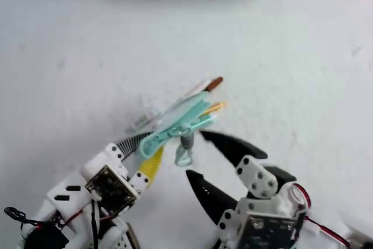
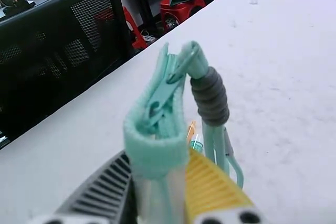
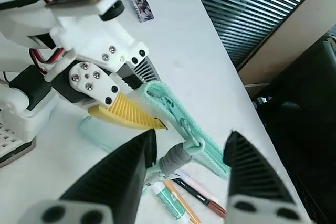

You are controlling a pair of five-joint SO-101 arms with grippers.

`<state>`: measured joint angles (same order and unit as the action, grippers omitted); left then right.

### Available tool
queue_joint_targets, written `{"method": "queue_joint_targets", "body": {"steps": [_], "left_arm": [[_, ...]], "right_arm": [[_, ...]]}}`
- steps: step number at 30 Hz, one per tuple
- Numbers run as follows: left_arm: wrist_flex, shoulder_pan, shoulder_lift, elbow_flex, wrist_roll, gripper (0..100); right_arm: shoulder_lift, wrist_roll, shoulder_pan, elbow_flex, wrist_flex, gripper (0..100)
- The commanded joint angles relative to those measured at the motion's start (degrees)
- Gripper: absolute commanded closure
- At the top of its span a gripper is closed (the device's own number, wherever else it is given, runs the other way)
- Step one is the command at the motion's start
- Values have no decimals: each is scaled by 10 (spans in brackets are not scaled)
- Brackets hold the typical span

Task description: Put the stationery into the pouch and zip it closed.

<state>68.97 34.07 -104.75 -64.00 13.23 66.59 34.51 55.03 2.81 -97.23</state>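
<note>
A mint-green pouch [image 1: 175, 123] lies tilted on the white table, with pens [image 1: 213, 86] sticking out of its far end. My left gripper [image 1: 147, 147] is shut on the pouch's near end [image 2: 155, 145], between a yellow finger [image 2: 210, 187] and a grey ribbed finger [image 2: 102, 192]. The zipper pull, a grey bead [image 1: 186, 141] on a mint loop, hangs off the pouch's side. My right gripper [image 1: 196, 154] stands open, its black fingers on either side of the pull [image 3: 176, 158] without touching it. Pens [image 3: 178, 198] lie below the pull.
A small printed card [image 1: 140, 122] lies on the table [image 1: 280, 56] past my left arm, well away from the pouch. The table's far edge runs along the top of the high view. A black mesh chair [image 2: 52, 51] and red things [image 2: 178, 11] stand beyond the table.
</note>
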Motion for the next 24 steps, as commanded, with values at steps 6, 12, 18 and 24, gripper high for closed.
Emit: {"method": "queue_joint_targets", "body": {"steps": [6,12,18,24], "left_arm": [[8,6,-2,-10,-4,976],[8,6,-2,-10,-4,976],[8,6,-2,-10,-4,976],[8,6,-2,-10,-4,976]], "right_arm": [[11,-5,6,2,20,786],[9,-5,6,47,47,700],[8,-5,6,82,86,704],[8,0,6,83,34,671]]}}
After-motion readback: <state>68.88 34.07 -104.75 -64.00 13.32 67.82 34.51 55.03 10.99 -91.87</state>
